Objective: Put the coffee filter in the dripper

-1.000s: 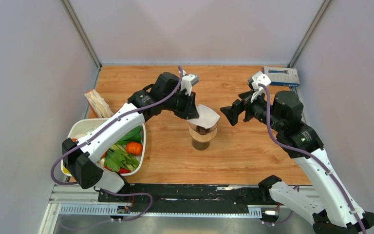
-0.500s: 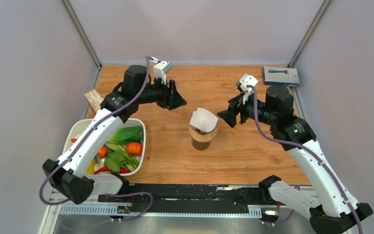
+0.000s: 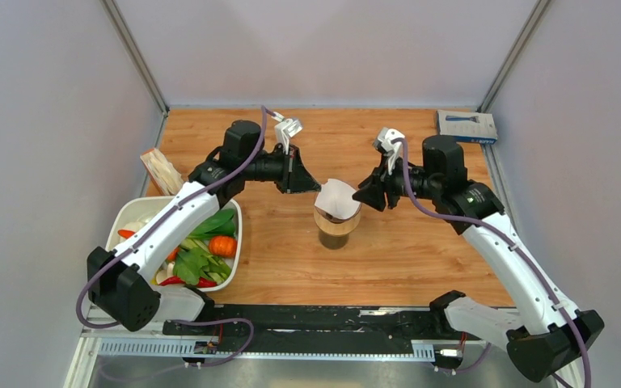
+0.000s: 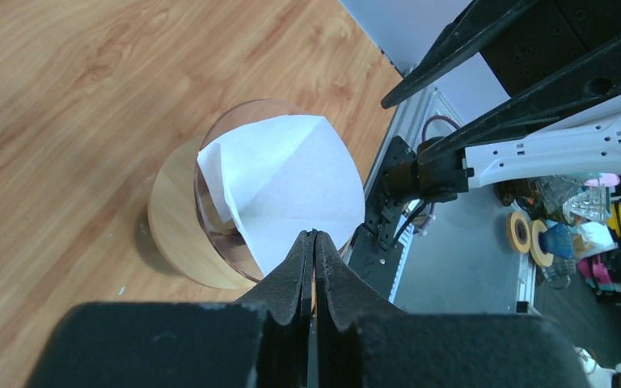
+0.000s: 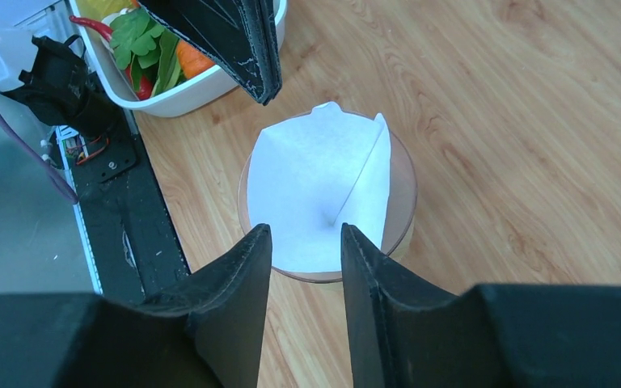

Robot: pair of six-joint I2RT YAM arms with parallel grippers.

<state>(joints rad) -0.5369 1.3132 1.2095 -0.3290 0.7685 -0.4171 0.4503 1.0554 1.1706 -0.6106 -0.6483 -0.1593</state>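
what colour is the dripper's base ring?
Tan, like light wood. The base of the dripper shows best in the left wrist view.

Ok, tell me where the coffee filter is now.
In the top view the coffee filter sits in the dripper at mid-table, between the left tool and the right tool.

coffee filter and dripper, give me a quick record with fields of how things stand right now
coffee filter: white, opened out, sitting inside the dripper with one fold standing up
dripper: upright, between the two grippers
left gripper: fingers shut, tips close to the filter's edge, nothing seen held
right gripper: fingers open, at the filter's opposite side
bowl of vegetables: off to the left, untouched
task status: filter appears to be in the dripper
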